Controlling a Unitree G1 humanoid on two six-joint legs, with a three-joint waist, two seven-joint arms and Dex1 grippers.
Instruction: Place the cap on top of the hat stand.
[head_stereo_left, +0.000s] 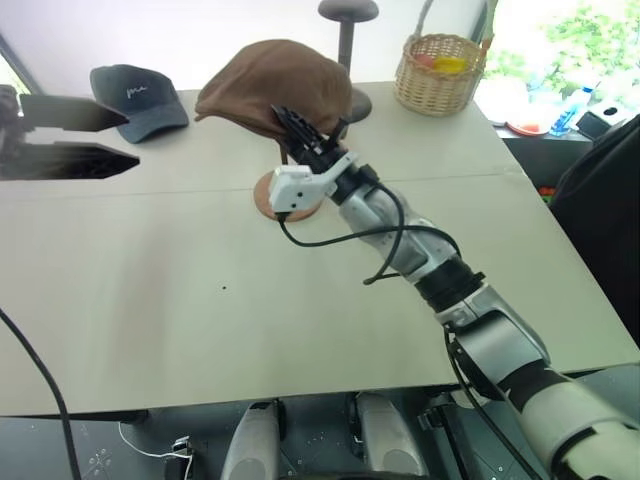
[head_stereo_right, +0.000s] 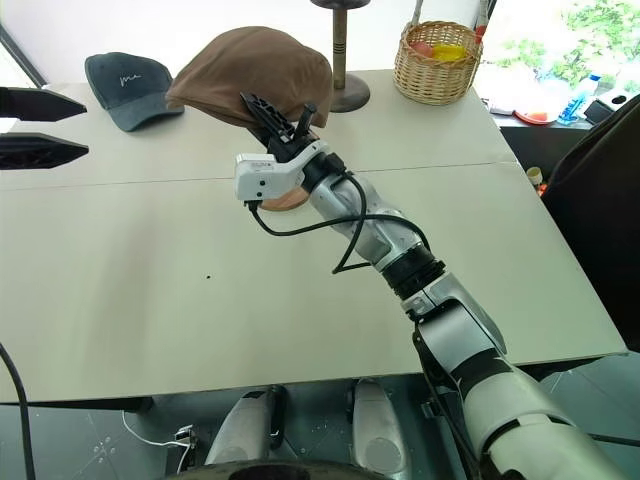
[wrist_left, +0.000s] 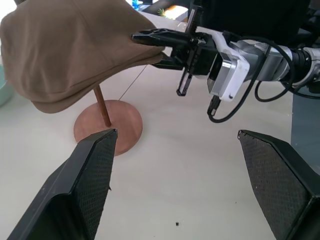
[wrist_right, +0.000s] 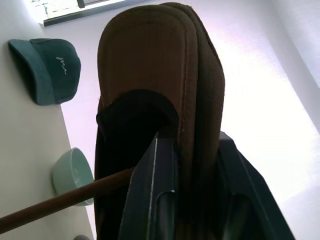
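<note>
Right gripper: the right gripper (head_stereo_left: 303, 130) is clamped on the near rim of the cap (head_stereo_left: 272, 84), one black finger (wrist_right: 152, 192) under the rim and the other over it.
Left gripper: the left gripper (wrist_left: 175, 165) has its jaws spread wide and holds nothing; it hangs off the tabletop's left edge, well apart from the cap, pointing toward it.
Cap: a soft brown cap of ribbed fabric, rounded and plain, sitting over the top of the hat stand (wrist_left: 102, 107) and hiding the disc. It is far wider than the stand's round base (wrist_left: 127, 125). The side toward the right gripper is lifted a little; the far side droops.
Hat stand: reddish-brown wood with a thin rod, standing upright about mid-width of the tabletop (head_stereo_left: 200, 320), nearer the far edge.
Open room: the near half of the tabletop is bare, from the stand to the front edge.
Far edge: a dark baseball cap (head_stereo_left: 140, 100) lies toward the far left corner, a grey stand (head_stereo_left: 348, 50) is just behind the brown cap, and a wicker basket (head_stereo_left: 440, 75) sits toward the far right corner.
</note>
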